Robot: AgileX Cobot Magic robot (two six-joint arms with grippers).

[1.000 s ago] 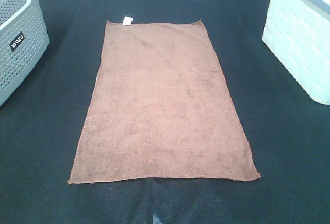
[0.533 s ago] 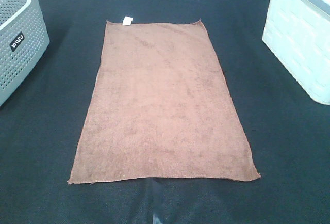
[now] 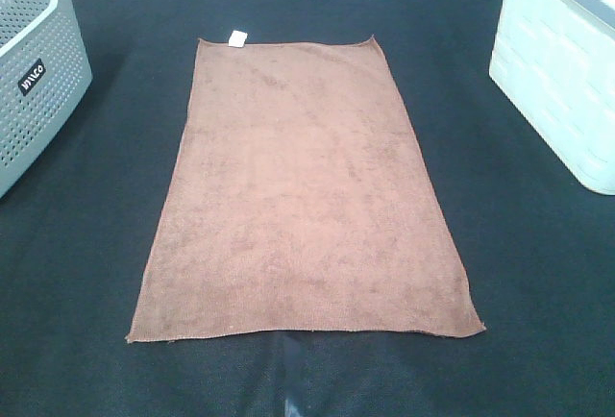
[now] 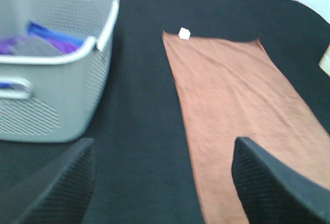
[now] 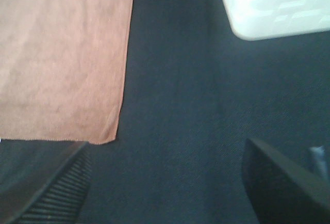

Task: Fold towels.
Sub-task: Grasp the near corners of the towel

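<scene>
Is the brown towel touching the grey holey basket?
Apart. The exterior high view shows bare black mat between the reddish-brown microfibre towel and the grey perforated plastic basket.

no visible change, towel (image 3: 306, 191) unmoved

Reddish-brown towel (image 3: 303, 196) with white tag (image 3: 237, 37); black bench (image 3: 538, 273); grey perforated basket (image 3: 48, 42) with black label (image 3: 31, 78); white brick-patterned bin (image 3: 557, 81).

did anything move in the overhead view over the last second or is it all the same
Nothing visibly changed. The towel lies flat and unfolded on the dark table, its white tag at the far edge. The grey basket and the white bin sit where they were.
</scene>
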